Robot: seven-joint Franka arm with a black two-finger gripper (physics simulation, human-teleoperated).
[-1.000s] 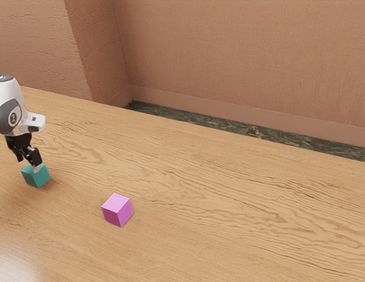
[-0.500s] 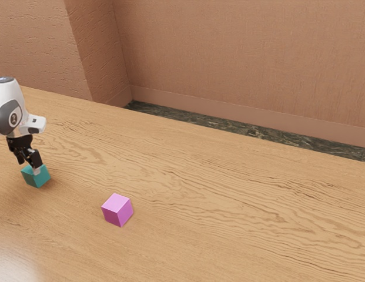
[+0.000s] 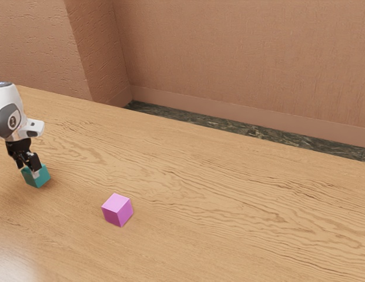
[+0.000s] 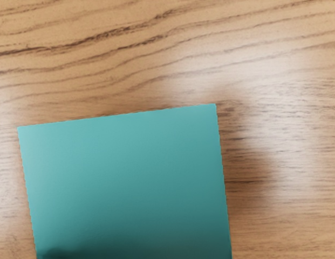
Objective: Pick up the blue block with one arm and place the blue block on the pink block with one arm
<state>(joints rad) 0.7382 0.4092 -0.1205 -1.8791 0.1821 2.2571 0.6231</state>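
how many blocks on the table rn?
2. The blue block sits under the gripper at the exterior view's left; the pink block lies apart, further right on the table. None look hidden.

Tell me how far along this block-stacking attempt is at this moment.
Done: the approach; the gripper is right on top of the blue block. In hand: the grasp, with the block apparently resting on the table. Left: lifting it and carrying it to the pink block, which stands apart with nothing on it.
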